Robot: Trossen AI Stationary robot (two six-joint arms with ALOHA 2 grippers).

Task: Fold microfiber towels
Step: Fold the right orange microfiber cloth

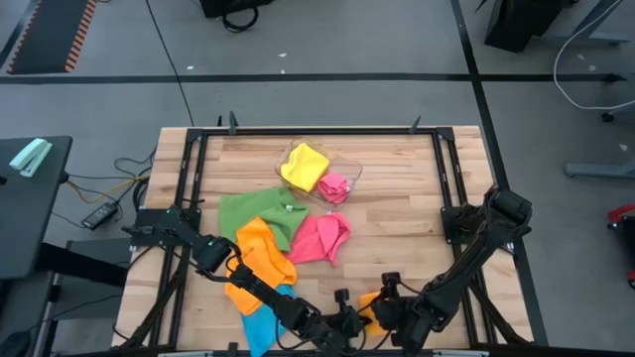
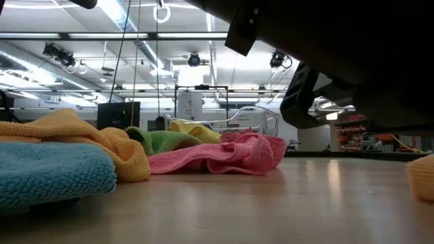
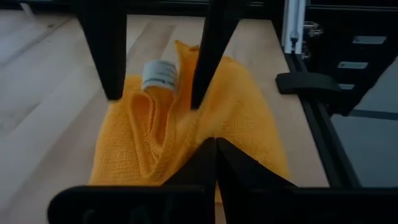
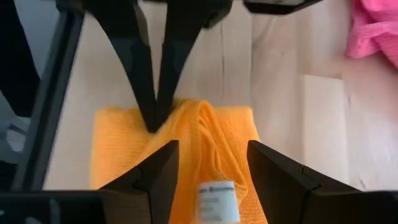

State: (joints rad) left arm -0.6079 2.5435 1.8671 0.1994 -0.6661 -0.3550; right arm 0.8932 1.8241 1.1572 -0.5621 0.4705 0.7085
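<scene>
Nearby, pink towel (image 4: 376, 28) lies apart on the surface (image 1: 397, 223). Left pincer (image 3: 215, 144) is clamped on the bunched orange towel (image 3: 236, 118); right pincer (image 4: 211, 152) stands apart over it, label (image 4: 217, 200) toward that wrist.

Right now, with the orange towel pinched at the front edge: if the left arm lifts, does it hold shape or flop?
Probably flops: the orange towel already bunches into soft folds where the left gripper pinches it shut. Likely light, being thin cloth. The looped weave should grip rather than slip. The right gripper hangs open over it.
</scene>
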